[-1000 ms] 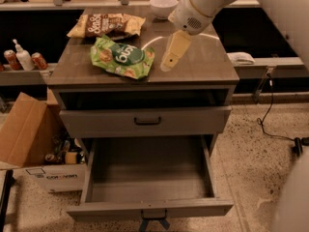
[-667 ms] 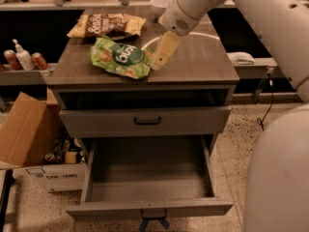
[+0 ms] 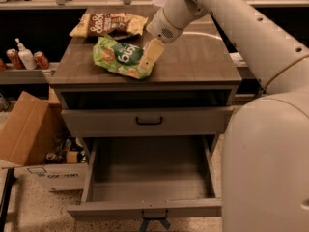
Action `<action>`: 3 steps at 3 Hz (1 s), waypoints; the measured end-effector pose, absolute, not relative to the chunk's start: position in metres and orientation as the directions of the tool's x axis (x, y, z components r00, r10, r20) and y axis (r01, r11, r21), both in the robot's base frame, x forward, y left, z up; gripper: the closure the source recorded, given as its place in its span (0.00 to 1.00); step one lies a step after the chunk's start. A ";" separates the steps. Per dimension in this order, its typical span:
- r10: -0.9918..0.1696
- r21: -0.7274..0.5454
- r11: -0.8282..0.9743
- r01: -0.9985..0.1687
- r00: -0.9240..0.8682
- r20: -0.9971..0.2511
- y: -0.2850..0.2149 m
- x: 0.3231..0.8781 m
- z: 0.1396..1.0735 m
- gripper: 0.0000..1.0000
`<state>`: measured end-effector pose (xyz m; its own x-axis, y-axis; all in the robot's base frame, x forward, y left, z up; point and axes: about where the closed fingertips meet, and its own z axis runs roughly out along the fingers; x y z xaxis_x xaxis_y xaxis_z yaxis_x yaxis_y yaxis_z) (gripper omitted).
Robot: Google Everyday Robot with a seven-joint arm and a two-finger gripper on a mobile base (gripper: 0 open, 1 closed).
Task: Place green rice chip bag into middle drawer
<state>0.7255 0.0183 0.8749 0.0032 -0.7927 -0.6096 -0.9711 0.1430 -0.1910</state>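
Note:
The green rice chip bag [image 3: 118, 56] lies flat on the cabinet top [image 3: 193, 62], left of centre. My gripper [image 3: 146, 63] hangs from the white arm and its tan fingers [image 3: 149, 56] rest at the bag's right edge, over its corner. The middle drawer [image 3: 150, 178] is pulled out wide below, with a boxy grey inside that holds nothing and a plain front panel [image 3: 145, 208].
A tan-and-brown chip bag [image 3: 107, 24] lies at the back left of the cabinet top. The upper drawer front with a black bar handle [image 3: 148, 121] is shut. A cardboard box [image 3: 29, 129] stands on the floor at left. Cans and a bottle [image 3: 26, 57] sit on a left shelf.
My gripper has moved left across the cabinet top and down, from beside the green bag to its right edge. The bag and drawer have not moved.

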 end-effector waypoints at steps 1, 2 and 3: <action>-0.774 -0.182 0.141 -0.973 0.006 -0.634 0.036 0.737 0.867 0.00; -0.762 -0.169 0.124 -0.978 0.016 -0.647 0.055 0.744 0.861 0.00; -0.756 -0.159 0.109 -0.981 0.022 -0.654 0.068 0.746 0.860 0.00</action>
<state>0.7459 0.0676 0.8599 0.0223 -0.7562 -0.6539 -0.9812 0.1089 -0.1594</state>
